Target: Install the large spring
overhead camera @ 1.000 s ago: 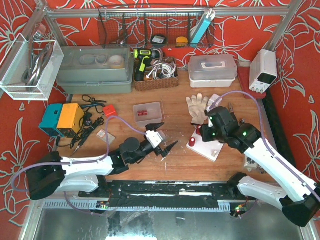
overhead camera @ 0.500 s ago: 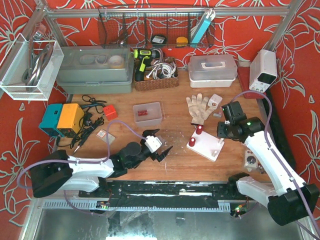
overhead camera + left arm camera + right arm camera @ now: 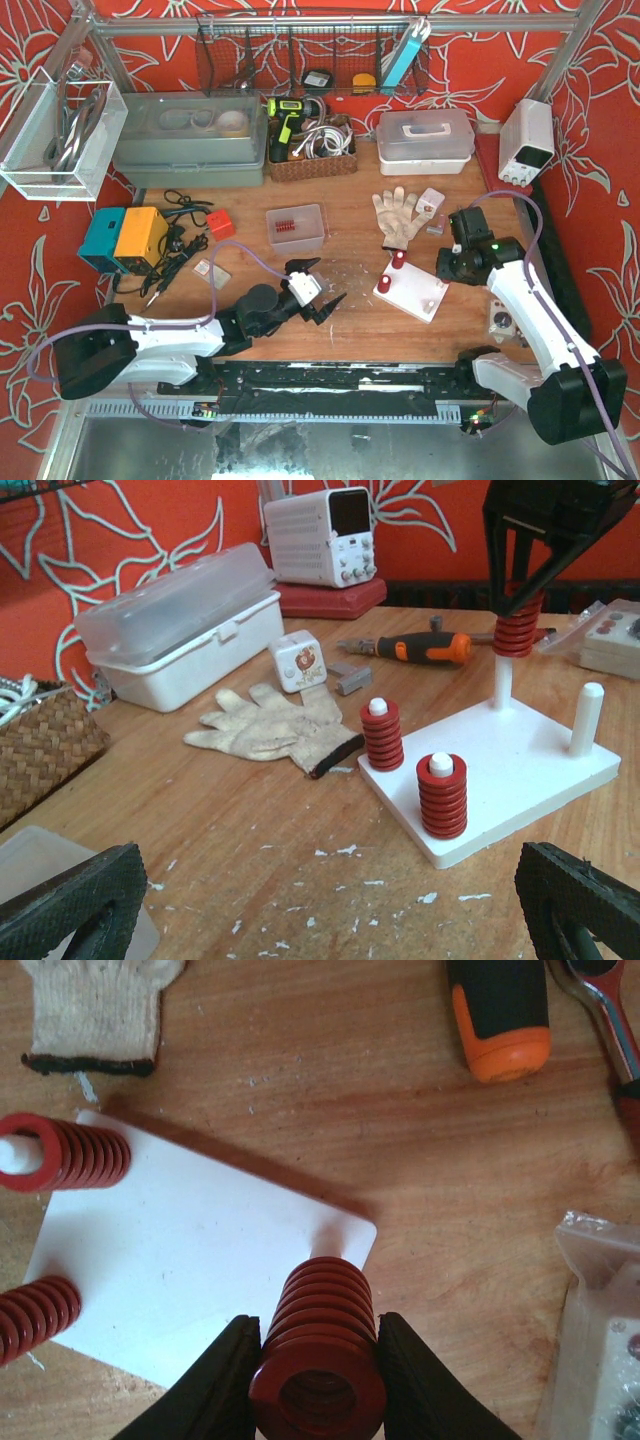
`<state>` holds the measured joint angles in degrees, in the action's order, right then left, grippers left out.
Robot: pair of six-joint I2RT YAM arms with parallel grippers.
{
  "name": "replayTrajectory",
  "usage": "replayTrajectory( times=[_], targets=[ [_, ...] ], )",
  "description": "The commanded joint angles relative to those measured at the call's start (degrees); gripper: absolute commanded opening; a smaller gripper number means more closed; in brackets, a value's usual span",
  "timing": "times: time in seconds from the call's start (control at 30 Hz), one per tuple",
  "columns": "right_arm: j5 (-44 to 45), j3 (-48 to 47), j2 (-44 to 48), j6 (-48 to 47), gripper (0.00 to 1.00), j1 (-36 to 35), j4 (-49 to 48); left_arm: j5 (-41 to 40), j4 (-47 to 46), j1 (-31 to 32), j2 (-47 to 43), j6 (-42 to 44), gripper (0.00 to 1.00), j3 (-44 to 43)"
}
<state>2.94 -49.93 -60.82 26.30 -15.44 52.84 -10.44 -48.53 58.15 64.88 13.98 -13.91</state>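
Over the last second the right arm had swung across and down to 1 corner of the white rectangular peg board [image 3: 190,1260]. There the large red coil spring [image 3: 320,1310] hung on the tip of the white corner peg [image 3: 501,683], apparently only started, so lowering and release remained. 2 smaller red springs [image 3: 383,735] sat on their pegs. The right gripper [image 3: 318,1390] had its jaws clamped on the spring's sides. The left gripper [image 3: 325,283] gaped wide, holding nothing.
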Motion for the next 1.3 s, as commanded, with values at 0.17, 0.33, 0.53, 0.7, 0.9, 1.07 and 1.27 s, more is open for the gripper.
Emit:
replayTrajectory(
  times=[0.17, 0.33, 0.53, 0.7, 0.9, 1.07, 1.27],
  targets=[
    [-0.3, 2.1, -1.5, 0.6, 0.0, 1.7, -4.8, 0.8, -1.2, 0.2, -2.4, 1.1, 1.0, 0.5],
    [-0.8, 3.2, -2.8, 1.0, 0.0, 2.1, -6.4, 0.9, -1.1, 0.2, -2.4, 1.1, 1.0, 0.5],
    [-3.4, 5.7, -5.9, 2.7, 0.1, 2.3, -10.7, 0.5, -1.2, 0.2, -2.4, 1.3, 1.0, 0.6],
    [-3.2, 5.8, -7.4, 3.0, 0.33, 2.3, -11.6, -0.8, -1.6, 0.3, -1.7, 1.6, 1.0, 0.8],
    [0.0, 3.0, -4.2, 1.6, 0.55, 2.4, -8.4, -4.8, -0.8, 0.2, -1.5, 0.7, 1.0, 0.3],
    [-2.6, -1.9, 2.3, -1.0, 0.69, 2.4, -4.8, -15.3, 4.2, -0.1, -1.4, -5.5, 1.0, -3.5],
    [-11.2, -2.3, 10.5, 0.9, 0.86, 1.9, -12.9, -17.1, 25.0, -8.7, -3.9, -25.6, 1.0, -12.5]
  ],
)
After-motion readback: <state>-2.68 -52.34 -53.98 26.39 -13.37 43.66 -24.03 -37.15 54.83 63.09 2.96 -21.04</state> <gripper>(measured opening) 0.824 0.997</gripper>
